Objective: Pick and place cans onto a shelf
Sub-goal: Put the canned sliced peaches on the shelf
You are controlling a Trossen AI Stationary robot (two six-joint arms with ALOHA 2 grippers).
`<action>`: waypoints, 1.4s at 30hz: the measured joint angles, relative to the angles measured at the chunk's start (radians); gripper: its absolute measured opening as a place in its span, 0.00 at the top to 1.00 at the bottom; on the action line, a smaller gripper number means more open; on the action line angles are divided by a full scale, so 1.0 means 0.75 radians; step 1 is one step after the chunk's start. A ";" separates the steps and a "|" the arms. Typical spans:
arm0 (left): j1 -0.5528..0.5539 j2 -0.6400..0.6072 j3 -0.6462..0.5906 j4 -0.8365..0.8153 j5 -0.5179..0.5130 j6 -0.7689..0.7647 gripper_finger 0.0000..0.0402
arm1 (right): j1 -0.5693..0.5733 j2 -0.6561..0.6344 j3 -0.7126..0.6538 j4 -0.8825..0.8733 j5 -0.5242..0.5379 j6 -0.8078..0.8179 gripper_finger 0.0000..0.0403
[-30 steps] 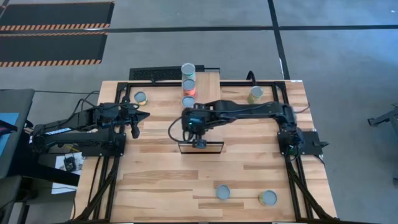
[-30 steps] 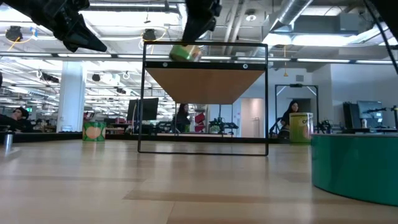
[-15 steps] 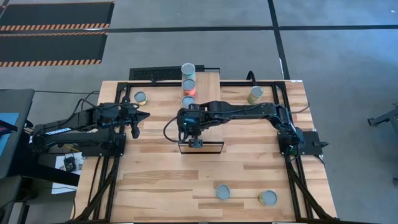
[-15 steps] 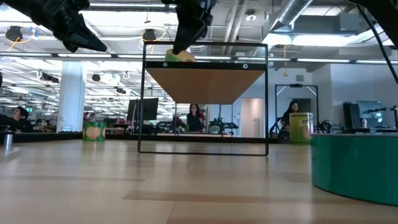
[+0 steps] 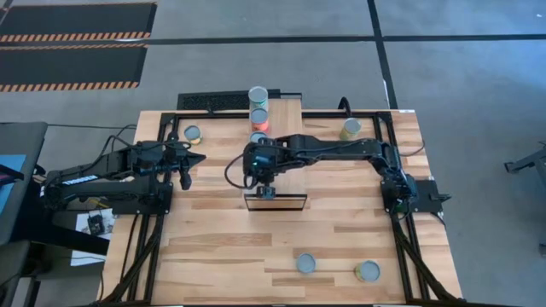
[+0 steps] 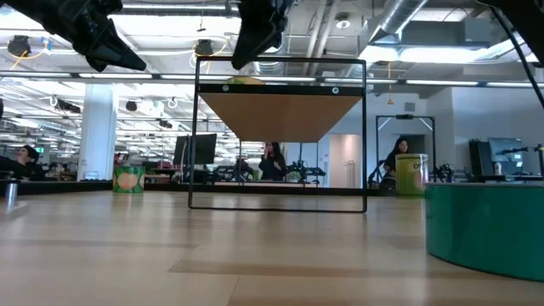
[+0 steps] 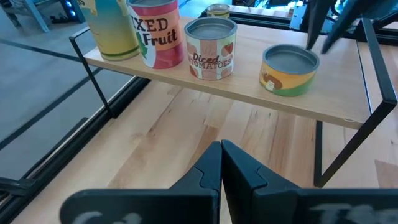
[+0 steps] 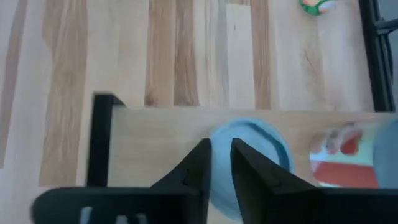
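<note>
The shelf [image 5: 287,119] [image 7: 249,87] runs from the table's far edge toward its middle. Several cans stand in a row on its plank top. The nearest is a green and yellow can [image 7: 289,73] [image 6: 245,81], standing upright on its base; in the high view the right arm [image 5: 324,151] hides it. My right gripper [image 8: 221,163] [image 6: 240,58] [image 7: 316,47] hovers just above this can's grey top [image 8: 258,146], empty, with a narrow gap between its fingers. My left gripper [image 7: 221,158] [image 5: 196,159] is shut and empty, left of the shelf.
Loose cans stand on the table: one at the far left [image 5: 193,134], one at the far right [image 5: 350,130] and two by the near edge [image 5: 305,263] [image 5: 368,271]. A diced-tomatoes can [image 7: 211,46] stands next to the green one. The shelf's near end [image 8: 155,134] is bare.
My right gripper has moved a little toward the table's left with the green can. A second ago the can hung tilted just above the shelf. It now stands upright on the plank, and the gripper has let go of it.
</note>
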 joint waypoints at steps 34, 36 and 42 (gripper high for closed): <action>0.064 0.404 0.043 0.165 -0.051 -0.367 1.00 | -0.101 -1.451 -1.644 0.801 -0.141 0.291 1.00; 0.095 0.472 0.085 0.119 -0.057 -0.427 1.00 | -0.101 -1.568 -1.710 0.765 -0.143 0.307 1.00; 0.214 0.655 0.223 -0.175 -0.052 -0.541 1.00 | -0.103 -1.838 -1.862 0.742 -0.138 0.335 0.99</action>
